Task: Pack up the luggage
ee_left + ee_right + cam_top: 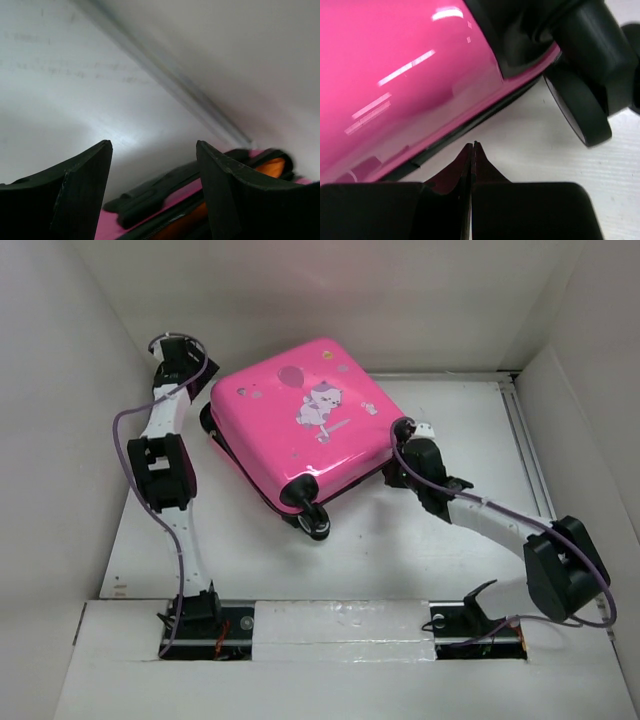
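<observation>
The luggage (300, 425), a hot-pink hard-shell suitcase, lies flat on the white desk (450, 560) with its lid down. Its dark side seam (470, 125) runs just ahead of the right jaws, which are pressed fully together and hold nothing. A black wheel (577, 105) sits ahead of them and to their right.

The left jaws stand wide apart and empty over the case's far corner. A black handle (145, 195) lies just below and ahead of them, beside something orange (270, 167) that cannot be identified.

The step looks like closing the case. To do it well, set the right tips low on the seam and let the left jaws steady the corner so the shell does not slide.

No brand or writing is readable. The only print showing is a cartoon animal (320, 405), a balloon (290, 375) and several other small decals.
</observation>
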Motion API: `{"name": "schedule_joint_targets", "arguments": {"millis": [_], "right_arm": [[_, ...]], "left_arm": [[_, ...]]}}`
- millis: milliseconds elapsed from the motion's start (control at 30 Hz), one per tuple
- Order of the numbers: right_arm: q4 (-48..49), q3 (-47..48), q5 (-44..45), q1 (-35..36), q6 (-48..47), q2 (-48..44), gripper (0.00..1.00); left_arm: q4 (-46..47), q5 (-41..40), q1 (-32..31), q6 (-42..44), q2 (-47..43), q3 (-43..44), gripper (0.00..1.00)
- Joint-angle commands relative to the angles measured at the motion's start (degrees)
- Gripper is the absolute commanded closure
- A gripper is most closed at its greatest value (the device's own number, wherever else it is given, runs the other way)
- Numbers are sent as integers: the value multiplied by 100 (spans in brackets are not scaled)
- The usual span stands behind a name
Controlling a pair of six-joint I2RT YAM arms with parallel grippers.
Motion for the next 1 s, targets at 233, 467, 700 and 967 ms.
{"name": "schedule_joint_targets", "arguments": {"millis": [233, 467, 700, 967], "right_arm": [[866, 1550, -485, -453, -162, 1252, 100], [762, 2463, -1275, -568, -293, 1973, 100], [-239, 4209, -1662, -375, -776, 2597, 100], [-2006, 6682, -1733, -163, -1515, 3608, 100]], "left_arm": [[1629, 780, -438, -470, -1232, -3005, 40], [3592, 88, -1526, -1404, -3173, -7111, 46], [3174, -633, -2801, -1018, -4756, -8468, 68], [1846, -1855, -4542, -1869, -7445, -9488, 71]]}}
